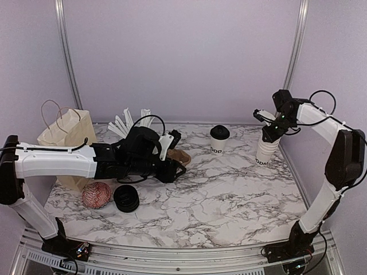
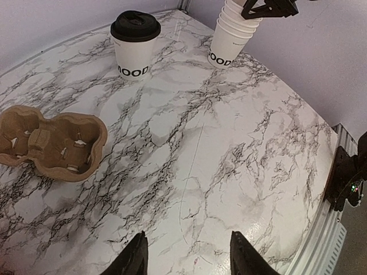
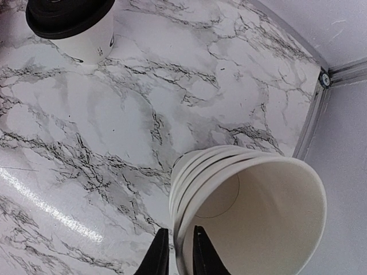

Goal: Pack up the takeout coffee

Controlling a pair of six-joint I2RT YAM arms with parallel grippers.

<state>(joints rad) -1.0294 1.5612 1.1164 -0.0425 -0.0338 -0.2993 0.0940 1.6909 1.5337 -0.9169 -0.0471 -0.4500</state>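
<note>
From above, the left hand (image 1: 175, 153) is held well above the worktop (image 1: 229, 195), its tips at the edge of a brown carrier (image 1: 183, 157); whether it is open cannot be told here. Behind it along the arm sit a bag (image 1: 64, 135), a red bowl (image 1: 96, 195) and a pile of black lids (image 1: 126, 198), with white sticks (image 1: 127, 122) off to its side. A lidded cup (image 1: 219, 139) stands well ahead of it. The right hand (image 1: 268, 130) sits on top of a stack (image 1: 265, 152) of white cups, directly below it. In the left wrist view the left hand (image 2: 189, 259) is open, its two fingers (image 2: 135, 259) spread with only bare worktop (image 2: 229, 143) between them. The carrier (image 2: 51, 143) lies ahead and to the left, apart from the fingers. The lidded cup (image 2: 135, 43) stands far ahead, upright, and the stack (image 2: 232, 37) is further right with the right hand (image 2: 268, 8) on its top. In the right wrist view the right hand (image 3: 179, 243) is closed on the rim of the stack (image 3: 252, 212), one finger (image 3: 159, 255) outside the wall and the other inside the top cup's mouth. The stack tilts to the right of the fingers. The lidded cup (image 3: 71, 26) stands well ahead and left on the worktop (image 3: 114, 114), apart from the stack.
</note>
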